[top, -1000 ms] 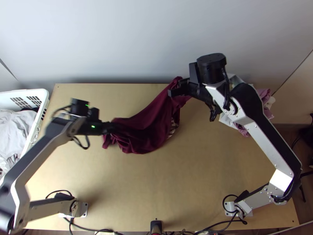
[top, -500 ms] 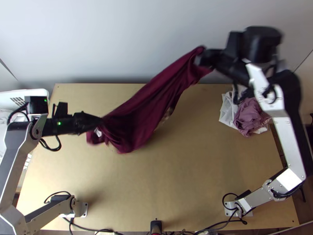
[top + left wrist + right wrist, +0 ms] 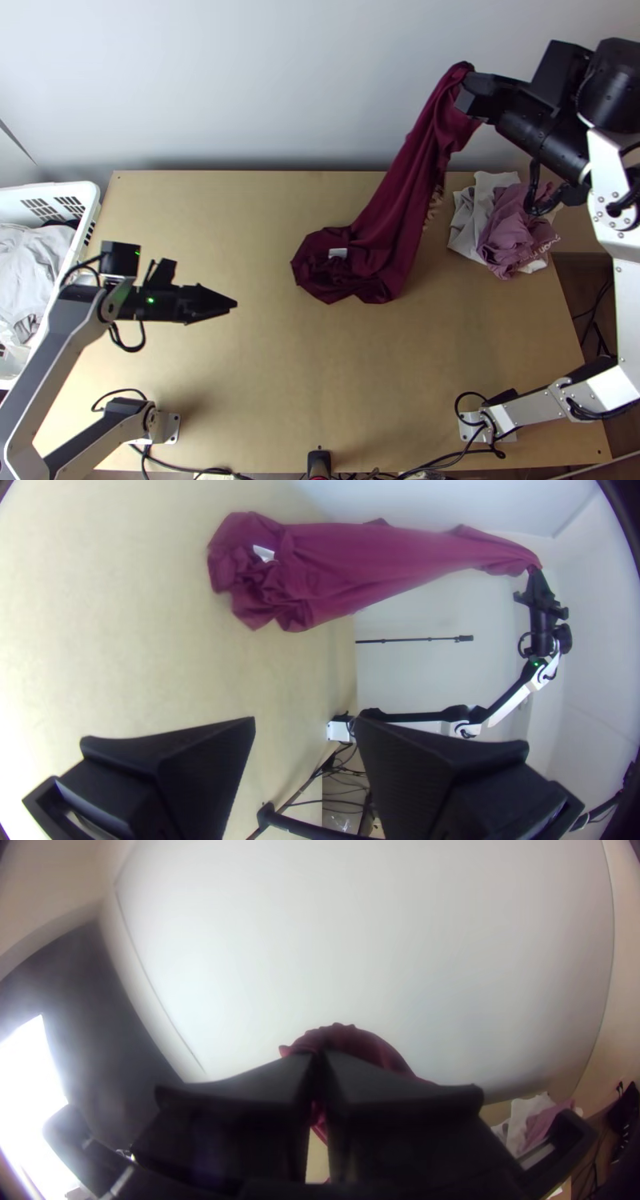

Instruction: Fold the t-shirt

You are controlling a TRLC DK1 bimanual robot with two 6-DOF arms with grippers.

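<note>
T-shirt (image 3: 392, 216) hung at a slant from my right gripper (image 3: 466, 90), which had one end of it pinched high up, toward the far right corner of the table (image 3: 240, 384). Its lower end lay bunched near the table's middle, a white tag (image 3: 338, 253) facing up. My left gripper (image 3: 235, 304) hovered over the table's left part, fingers spread, well apart from the shirt. Mauve and pale cloths (image 3: 512, 232) lay crumpled by the right edge; a white basket (image 3: 90, 210) stood along the left edge.

The table (image 3: 320, 376) bears a t-shirt (image 3: 388, 232) and cloths (image 3: 508, 236).
</note>
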